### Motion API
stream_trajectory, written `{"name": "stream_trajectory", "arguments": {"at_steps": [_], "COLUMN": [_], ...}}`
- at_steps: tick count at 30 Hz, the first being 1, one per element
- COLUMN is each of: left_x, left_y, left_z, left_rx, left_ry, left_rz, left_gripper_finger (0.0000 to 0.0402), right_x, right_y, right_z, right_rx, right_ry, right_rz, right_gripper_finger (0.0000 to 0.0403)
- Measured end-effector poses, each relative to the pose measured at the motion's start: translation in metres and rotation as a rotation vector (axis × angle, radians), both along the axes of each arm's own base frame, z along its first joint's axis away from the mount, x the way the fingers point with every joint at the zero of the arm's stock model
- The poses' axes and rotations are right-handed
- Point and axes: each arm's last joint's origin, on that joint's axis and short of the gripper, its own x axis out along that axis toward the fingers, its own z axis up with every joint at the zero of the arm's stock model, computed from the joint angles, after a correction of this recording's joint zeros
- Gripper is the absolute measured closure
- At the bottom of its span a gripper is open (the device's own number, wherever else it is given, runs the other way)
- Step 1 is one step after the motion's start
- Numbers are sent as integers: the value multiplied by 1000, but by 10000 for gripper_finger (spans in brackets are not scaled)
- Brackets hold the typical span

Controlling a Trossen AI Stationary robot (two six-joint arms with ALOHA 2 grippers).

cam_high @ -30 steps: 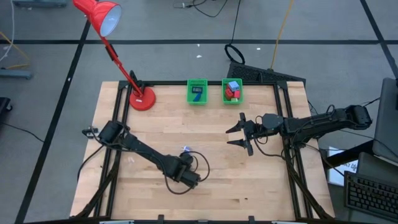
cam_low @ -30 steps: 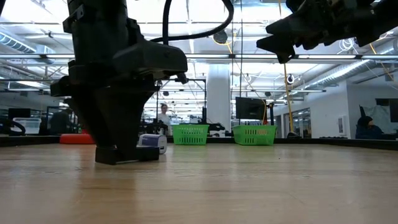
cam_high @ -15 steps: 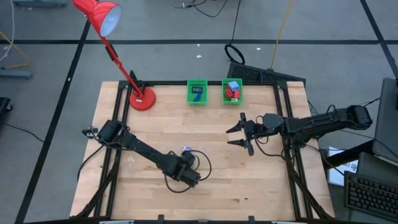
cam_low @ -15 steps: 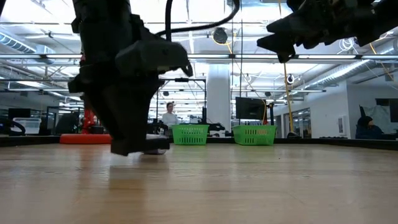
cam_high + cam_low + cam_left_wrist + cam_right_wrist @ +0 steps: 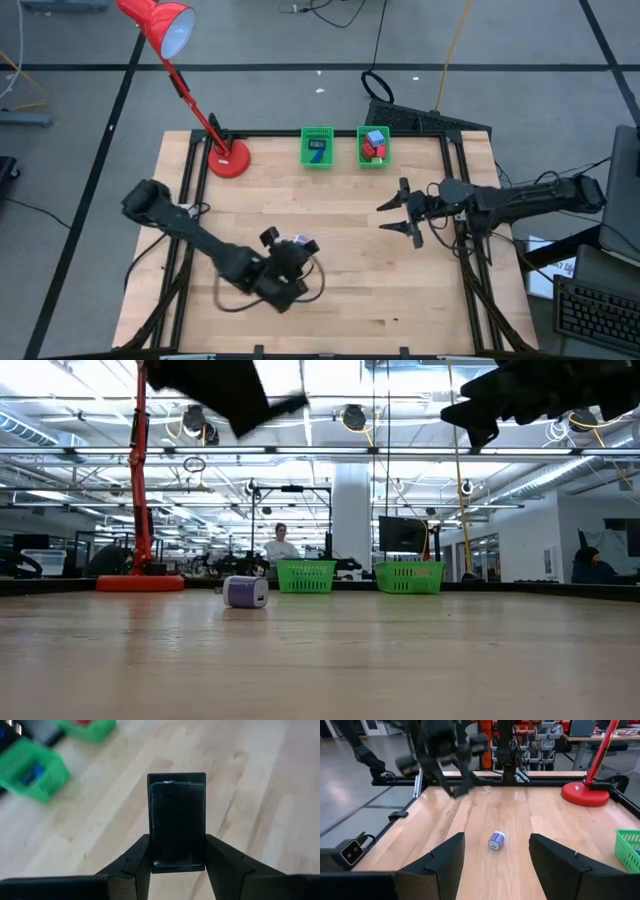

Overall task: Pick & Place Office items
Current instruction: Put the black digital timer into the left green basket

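Note:
My left gripper (image 5: 270,240) hangs above the table's near middle, shut on a black oblong (image 5: 177,822) that sticks out ahead of its fingers. In the low view this gripper (image 5: 235,390) is a dark blur at the top. A small purple and white piece (image 5: 302,245) lies on its side on the wood (image 5: 245,591) beside it, touched by nothing. My right gripper (image 5: 405,213) floats open and empty at mid right, high above the table (image 5: 495,405). Red blocks and a pale blue cube lie in the right green basket (image 5: 374,146). A dark blue piece is in the left one (image 5: 317,147). My left gripper pinches the black oblong between its two fingers (image 5: 140,857), which press its two long sides at the end nearest the wrist (image 5: 156,860). The fingers run along the oblong, slanting down toward the table. The oblong is lifted clear of the wood, and most of its length reaches past the fingertips.
A red desk lamp stands on its round base (image 5: 229,158) at the far left, its arm leaning out over the edge. The two green baskets sit side by side at the far edge. Bare wood (image 5: 360,280) lies between the arms. A black frame (image 5: 455,200) borders the table.
My left gripper has risen from the table top beside the purple and white piece, rolling and tipping as it went up, and now hangs well above the wood. That piece stays where it lay. My right gripper has drawn back a little toward the table's right edge.

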Motion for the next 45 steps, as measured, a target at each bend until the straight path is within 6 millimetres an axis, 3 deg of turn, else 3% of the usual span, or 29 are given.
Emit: {"name": "stream_trajectory", "arguments": {"at_steps": [4, 11, 17, 25, 31, 36, 45], "left_x": [-17, -34, -42, -33, -33, -37, -45], "left_y": [4, 32, 77, 146, 191, 223, 260], "left_z": [4, -29, -40, -40, -40, -41, -39], "left_rx": [39, -57, -86, -74, -63, -50, -29], "left_ry": [-93, -316, -511, -609, -613, -617, -627], "left_rz": [-50, -207, -292, -347, -295, -179, -37], "left_gripper_finger": [252, 252, 252, 252, 252, 252, 252], "right_x": [-5, -9, -9, -9, -14, -19, -20], "right_y": [0, -1, -1, -4, -4, -7, -8], "right_z": [2, 5, 5, 4, 3, -3, -4], "right_rx": [-3, -14, -30, -68, -94, -123, -142], "right_ry": [-1, -20, -18, -13, -36, -32, -55], "right_rz": [-1, -3, -23, -97, -97, -206, -243], "right_gripper_finger": [193, 193, 193, 193, 193, 193, 193]}}
